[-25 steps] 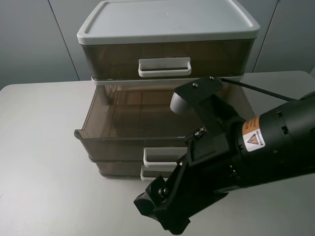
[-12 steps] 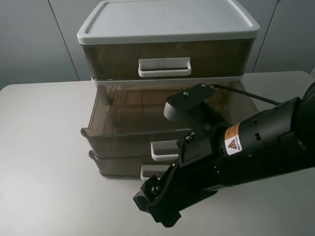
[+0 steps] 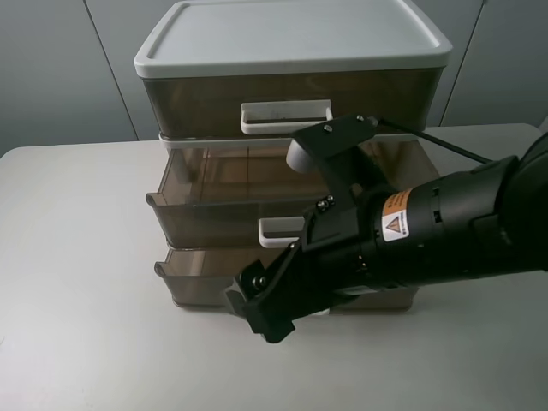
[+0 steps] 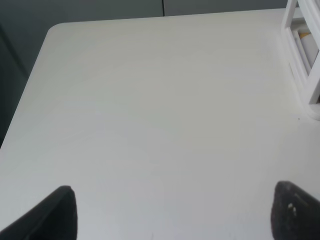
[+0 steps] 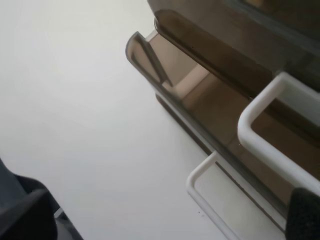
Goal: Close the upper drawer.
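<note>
Cabinet: A three-drawer cabinet [image 3: 291, 38] with a pale lid and smoky brown fronts stands toward the back of the white table [image 3: 77, 282].
Top drawer: The top drawer [image 3: 197, 103] sits flush in the frame, its top handle [image 3: 287, 117] centred on the front.
Middle drawer: The middle drawer [image 3: 214, 218], the upper of the two that stand out, juts partway from the frame. Its white handle [image 3: 281, 229] shows just left of my right arm.
Bottom drawer: The bottom drawer [image 3: 193, 287] also stands well out of the frame. Its lower handle [image 5: 200, 186] shows in my right wrist view, beneath the white handle.
Right arm: My black right arm [image 3: 445, 240], marked with a yellow warning sticker [image 3: 392, 226], reaches in from the right across the cabinet's front and hides the right part of both lower drawers.
Right gripper: My right gripper [image 3: 261, 304] hangs low in front of the bottom drawer, jaws spread wide and holding nothing. One of its fingers [image 5: 306, 215] lies just beside the end of the white handle; I cannot tell whether they touch.
Left gripper: My left gripper [image 4: 175, 215] hovers over bare table, jaws spread wide and empty, with the cabinet's white frame at the edge of its wrist view. The high camera does not show it.
</note>
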Robot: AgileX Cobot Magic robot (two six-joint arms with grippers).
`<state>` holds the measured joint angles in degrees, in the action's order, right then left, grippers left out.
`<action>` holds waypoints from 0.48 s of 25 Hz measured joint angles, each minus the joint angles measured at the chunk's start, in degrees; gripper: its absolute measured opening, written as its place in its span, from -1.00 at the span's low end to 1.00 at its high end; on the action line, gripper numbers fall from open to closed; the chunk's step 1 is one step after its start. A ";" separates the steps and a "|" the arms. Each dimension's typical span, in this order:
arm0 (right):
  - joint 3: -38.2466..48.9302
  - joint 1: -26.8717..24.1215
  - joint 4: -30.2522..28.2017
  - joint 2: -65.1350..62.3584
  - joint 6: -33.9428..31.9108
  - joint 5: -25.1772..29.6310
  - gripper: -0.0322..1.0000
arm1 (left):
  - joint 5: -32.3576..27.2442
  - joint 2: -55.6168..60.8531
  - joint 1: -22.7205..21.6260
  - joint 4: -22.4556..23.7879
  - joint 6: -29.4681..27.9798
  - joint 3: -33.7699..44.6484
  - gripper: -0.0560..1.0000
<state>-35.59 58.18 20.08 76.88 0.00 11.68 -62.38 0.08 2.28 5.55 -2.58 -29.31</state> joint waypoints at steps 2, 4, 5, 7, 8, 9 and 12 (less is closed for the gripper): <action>-0.23 -0.80 0.00 0.99 0.00 -1.01 0.41 | 0.00 0.00 0.00 0.00 0.00 0.00 0.51; -0.35 -1.51 0.00 2.31 0.00 -1.33 0.41 | 0.00 0.00 0.00 0.00 0.00 0.00 0.51; -0.60 -1.81 0.00 2.85 0.00 -1.50 0.41 | 0.00 0.00 0.00 0.00 0.00 0.00 0.51; -0.94 -2.27 0.00 4.06 0.00 -1.61 0.41 | 0.00 0.00 0.00 0.00 0.00 0.00 0.51; -1.29 -2.41 -0.36 4.58 0.00 -1.61 0.41 | 0.00 0.00 0.00 0.00 0.00 0.00 0.51; -1.65 -2.63 -0.66 4.90 0.00 -1.72 0.41 | 0.00 0.00 0.00 0.00 0.00 0.00 0.51; -2.88 -3.76 -1.52 6.39 -0.45 -2.01 0.41 | 0.00 0.00 0.00 0.10 0.00 0.00 0.51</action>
<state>-38.46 54.42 18.56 83.26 -0.45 9.67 -62.38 0.08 2.28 5.66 -2.58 -29.31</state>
